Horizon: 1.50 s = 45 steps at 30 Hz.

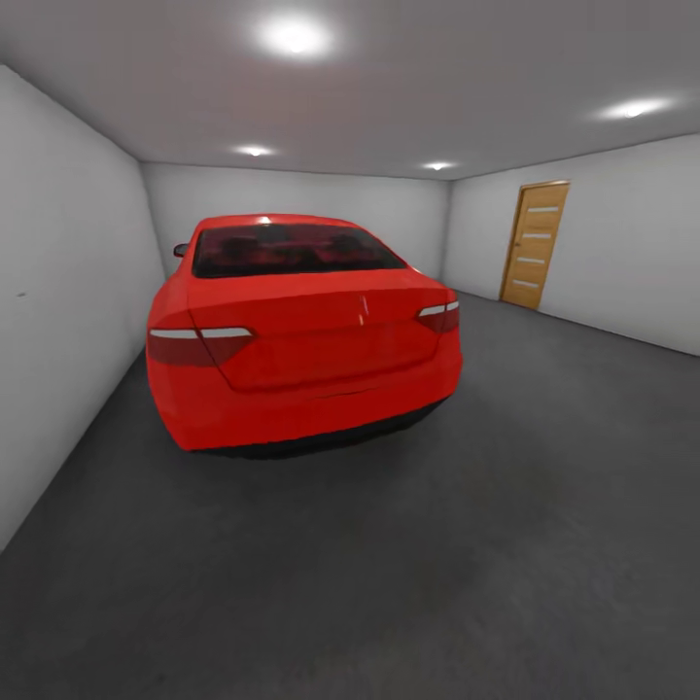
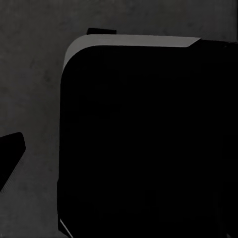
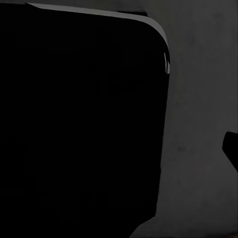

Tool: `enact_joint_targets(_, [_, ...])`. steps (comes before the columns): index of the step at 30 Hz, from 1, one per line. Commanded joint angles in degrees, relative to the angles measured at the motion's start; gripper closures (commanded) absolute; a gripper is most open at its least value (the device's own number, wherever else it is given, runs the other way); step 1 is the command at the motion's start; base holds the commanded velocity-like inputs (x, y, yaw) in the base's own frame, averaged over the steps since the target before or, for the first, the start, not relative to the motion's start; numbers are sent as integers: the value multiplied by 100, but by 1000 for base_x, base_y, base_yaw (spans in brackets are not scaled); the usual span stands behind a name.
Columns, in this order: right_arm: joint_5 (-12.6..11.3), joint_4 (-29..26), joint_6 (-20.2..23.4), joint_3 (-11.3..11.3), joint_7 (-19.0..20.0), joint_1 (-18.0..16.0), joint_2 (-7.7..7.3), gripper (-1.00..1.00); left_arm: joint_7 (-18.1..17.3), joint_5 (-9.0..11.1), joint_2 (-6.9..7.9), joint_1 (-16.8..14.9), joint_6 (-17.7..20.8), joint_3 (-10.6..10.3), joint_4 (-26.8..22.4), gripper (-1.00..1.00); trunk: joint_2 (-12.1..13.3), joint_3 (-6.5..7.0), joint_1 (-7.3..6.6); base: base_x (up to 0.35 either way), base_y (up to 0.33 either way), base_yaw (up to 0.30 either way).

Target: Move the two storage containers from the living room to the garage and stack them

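Note:
I am in the garage, facing its dark grey floor (image 1: 506, 544). The two storage containers are out of view. In the left wrist view a large black rounded body (image 2: 144, 139) of the robot hangs over the grey floor (image 2: 29, 74), and one dark tip (image 2: 10, 153), perhaps a finger, juts in at the edge. The right wrist view has the same black body (image 3: 79, 119) over the floor (image 3: 198, 99), with a small dark tip (image 3: 231, 148) at its edge. Neither view lets me tell how the jaws stand.
A red car (image 1: 301, 331) is parked ahead with its rear toward me, close to the pale left wall (image 1: 58, 292). A wooden door (image 1: 533, 245) stands in the right wall. Round ceiling lights (image 1: 292, 37) glow above. Bare floor stretches in front and to the right of the car.

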Motion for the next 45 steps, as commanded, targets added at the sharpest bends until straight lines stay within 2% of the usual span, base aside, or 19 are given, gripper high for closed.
enact_joint_targets(1, [13, 0, -16, 8, -9, -1, -2, -100, -2, 42, -1, -2, -18, 9, 4, -100, -2, -5, 0, 0, 0, -293])
enact_joint_targets(13, [0, 0, -150, 7, -11, -1, -4, -100, -2, 42, -1, -2, -18, 15, 4, -100, -2, -5, 0, 0, 0, -293])
enact_joint_targets(45, [-2, 8, -159, 4, -16, -1, -11, -100, -2, 48, -1, -2, -20, 16, 0, -100, -2, -5, 0, 0, 0, -293])
